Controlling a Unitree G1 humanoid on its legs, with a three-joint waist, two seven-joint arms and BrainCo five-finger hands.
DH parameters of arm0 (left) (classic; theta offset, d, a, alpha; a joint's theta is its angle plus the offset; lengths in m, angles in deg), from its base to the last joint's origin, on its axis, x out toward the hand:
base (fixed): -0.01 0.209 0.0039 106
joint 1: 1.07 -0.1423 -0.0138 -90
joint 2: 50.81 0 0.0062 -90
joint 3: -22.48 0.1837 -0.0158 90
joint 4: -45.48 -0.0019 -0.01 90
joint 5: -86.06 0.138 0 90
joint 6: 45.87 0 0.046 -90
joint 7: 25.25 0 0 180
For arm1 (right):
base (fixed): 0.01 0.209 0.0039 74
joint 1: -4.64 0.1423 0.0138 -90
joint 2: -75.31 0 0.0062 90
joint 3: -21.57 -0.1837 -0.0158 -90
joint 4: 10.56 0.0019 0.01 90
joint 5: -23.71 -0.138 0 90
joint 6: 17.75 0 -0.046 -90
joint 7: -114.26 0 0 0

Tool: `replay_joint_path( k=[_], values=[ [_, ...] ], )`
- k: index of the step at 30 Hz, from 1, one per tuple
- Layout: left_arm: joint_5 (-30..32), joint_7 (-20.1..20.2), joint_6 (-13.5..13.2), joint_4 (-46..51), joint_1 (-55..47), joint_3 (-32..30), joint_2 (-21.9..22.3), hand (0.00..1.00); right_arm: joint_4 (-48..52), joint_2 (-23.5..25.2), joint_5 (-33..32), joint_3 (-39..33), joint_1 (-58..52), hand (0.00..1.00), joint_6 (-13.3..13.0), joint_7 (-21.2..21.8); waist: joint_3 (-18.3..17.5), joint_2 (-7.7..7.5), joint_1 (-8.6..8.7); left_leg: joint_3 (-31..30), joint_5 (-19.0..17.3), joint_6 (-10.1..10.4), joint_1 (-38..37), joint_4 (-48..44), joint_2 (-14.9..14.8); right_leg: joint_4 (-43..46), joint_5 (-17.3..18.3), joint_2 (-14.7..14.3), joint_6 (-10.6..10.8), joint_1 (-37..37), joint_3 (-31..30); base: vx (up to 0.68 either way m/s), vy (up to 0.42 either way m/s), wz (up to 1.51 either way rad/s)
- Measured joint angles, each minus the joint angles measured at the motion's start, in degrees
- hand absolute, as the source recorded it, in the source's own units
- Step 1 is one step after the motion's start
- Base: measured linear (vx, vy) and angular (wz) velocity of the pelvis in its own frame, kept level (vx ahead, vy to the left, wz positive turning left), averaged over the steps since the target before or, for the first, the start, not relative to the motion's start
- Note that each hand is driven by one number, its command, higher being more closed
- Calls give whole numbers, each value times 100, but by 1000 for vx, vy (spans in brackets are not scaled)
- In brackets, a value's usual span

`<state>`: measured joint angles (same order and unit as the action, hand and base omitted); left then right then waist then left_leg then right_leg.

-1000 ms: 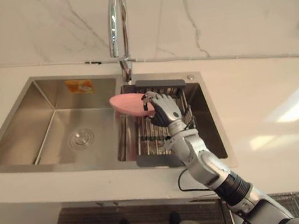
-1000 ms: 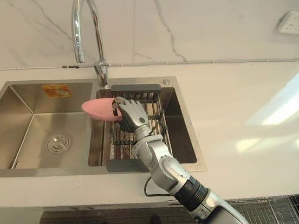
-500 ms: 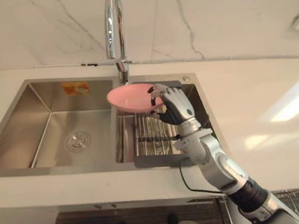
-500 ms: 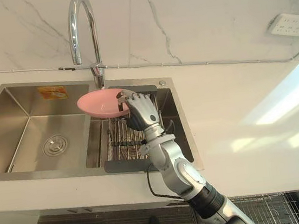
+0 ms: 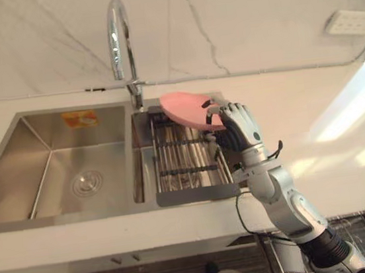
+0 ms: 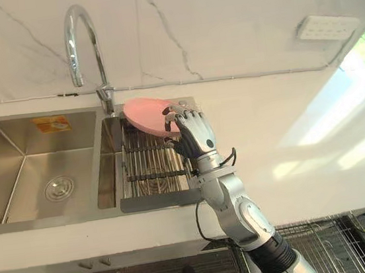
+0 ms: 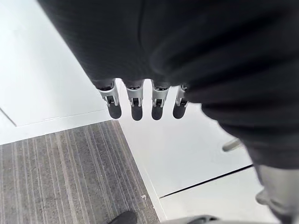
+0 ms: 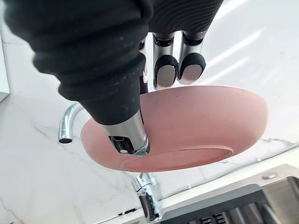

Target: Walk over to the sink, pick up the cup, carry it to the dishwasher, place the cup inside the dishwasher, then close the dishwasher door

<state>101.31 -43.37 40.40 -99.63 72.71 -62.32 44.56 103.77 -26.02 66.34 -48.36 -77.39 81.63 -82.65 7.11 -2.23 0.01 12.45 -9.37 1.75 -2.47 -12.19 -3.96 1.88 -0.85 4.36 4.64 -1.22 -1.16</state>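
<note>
The right hand (image 5: 234,127) is clamped on the rim of a pink shallow bowl (image 5: 186,108), not a cup. In its wrist view the fingers (image 8: 165,70) hook over the edge while the thumb presses the outer wall, a pinch that probably suits so low and wide a dish, which offers little else to grasp. The left hand (image 7: 140,100) hangs with straight fingers above the striped floor, holding nothing. Nearest, below the counter's front edge on the right, lies a wire basket (image 6: 329,245), likely the open dishwasher's rack and so the place the bowl is bound for. Beyond it the pale countertop (image 5: 312,107) carries a two-basin steel sink (image 5: 59,218). A wire draining rack (image 5: 186,163) sits in the right basin. The bowl is held tilted in the air over the rack's far right corner, touching nothing but the hand, so the pick-up looks done and the carry is next. Behind stand the curved chrome faucet (image 5: 118,44) and the veined wall (image 5: 253,8) with a white socket plate (image 5: 351,21).
</note>
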Motion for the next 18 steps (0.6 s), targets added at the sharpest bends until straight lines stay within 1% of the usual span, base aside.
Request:
replay_joint_path(
  k=[1,2,3,4,5,6,8,9,10,11,12,13,14,15,16,17,18],
  values=[
    [23,-3,-32,2,-35,2,65,0,0,-160,0,-57,2,100,-18,-33,-50,182,-3,-243,-450,29,337,-770,-125,32,-24,-156,-41,67,-120,-1,84,-88],
    [68,-2,-77,2,-20,3,110,0,0,-265,0,-75,25,100,-12,-73,-87,359,-59,-750,-710,2,457,-1226,-160,49,-87,-348,-32,116,-358,3,88,-83],
    [70,-2,-82,2,-22,3,109,0,0,-261,0,-75,26,100,-13,-74,-89,363,-60,-806,-732,5,452,-1246,-157,56,-113,-371,-15,128,-390,25,69,-91],
    [77,4,-101,-2,-27,2,97,0,1,-262,1,-84,39,100,-14,-77,-85,334,-31,-862,-759,0,445,-1200,-120,81,-187,-387,37,222,-526,-4,33,-66],
    [82,36,-113,-1,111,5,70,0,0,-270,8,-150,46,100,-7,-76,-81,247,39,-764,-713,-34,459,-1052,-32,175,-208,-338,59,429,-689,-4,33,-60],
    [83,55,-120,0,139,5,66,0,0,-272,8,-171,48,100,-7,-75,-74,236,53,-747,-700,-53,462,-1048,-15,195,-209,-330,61,458,-724,-41,72,-44],
    [86,202,-140,1,325,56,55,0,-1,-300,30,-455,45,100,50,-66,-39,206,186,-716,-688,-109,469,-1040,99,344,-237,-271,63,641,-842,-41,80,-37],
    [88,222,-143,1,325,57,44,0,0,-301,44,-527,48,100,61,-66,-35,195,201,-717,-700,-129,467,-1044,118,367,-263,-272,64,686,-886,-54,72,-58],
    [117,228,-144,-6,323,41,30,0,0,-306,50,-681,47,100,62,-67,-16,166,195,-589,-724,-171,469,-1071,125,368,-363,-276,64,770,-863,-79,72,-86],
    [120,223,-145,-13,317,-53,47,0,-6,-305,51,-761,79,100,59,-75,4,145,167,-362,-702,-238,469,-1053,78,166,-633,-319,-266,832,-736,-102,65,-101],
    [116,220,-146,-13,317,-101,59,0,-12,-300,51,-752,114,100,47,-77,6,183,143,-217,-653,-297,479,-989,-37,-134,-889,-375,-669,780,-744,-134,49,-138],
    [60,204,-184,-30,280,-324,49,0,-37,-291,58,-697,222,100,-31,-95,70,144,-18,237,-523,-325,371,-746,-195,188,-670,-300,-1151,864,60,-120,20,-123],
    [2,193,-191,-50,272,-421,46,0,-67,-290,61,-684,250,100,-107,-96,81,142,-47,401,-475,-307,327,-656,-234,623,-373,-180,-1089,951,597,-147,13,-139],
    [-145,172,-193,-53,231,-531,45,0,-120,-291,122,-678,311,100,-220,-112,106,187,-81,646,-447,-299,287,-640,-349,1273,125,60,-1061,935,1434,-172,0,-120],
    [-168,172,-202,-55,177,-601,21,0,-296,-289,290,-674,462,100,-316,-120,94,177,-149,917,-446,-296,256,-679,-491,1790,457,344,-1031,855,1969,-144,2,-117],
    [-167,172,-205,-55,161,-661,10,0,-369,-290,322,-672,537,100,-317,-120,91,173,-200,1039,-430,-270,234,-682,-574,1962,579,485,-1027,773,2191,-156,-63,-117],
    [-166,170,-237,-53,125,-747,6,0,-541,-288,395,-668,711,100,-293,-117,76,155,-259,1237,-390,-200,221,-683,-738,2191,720,762,-1017,596,2563,-87,-94,-99]
  ],
)
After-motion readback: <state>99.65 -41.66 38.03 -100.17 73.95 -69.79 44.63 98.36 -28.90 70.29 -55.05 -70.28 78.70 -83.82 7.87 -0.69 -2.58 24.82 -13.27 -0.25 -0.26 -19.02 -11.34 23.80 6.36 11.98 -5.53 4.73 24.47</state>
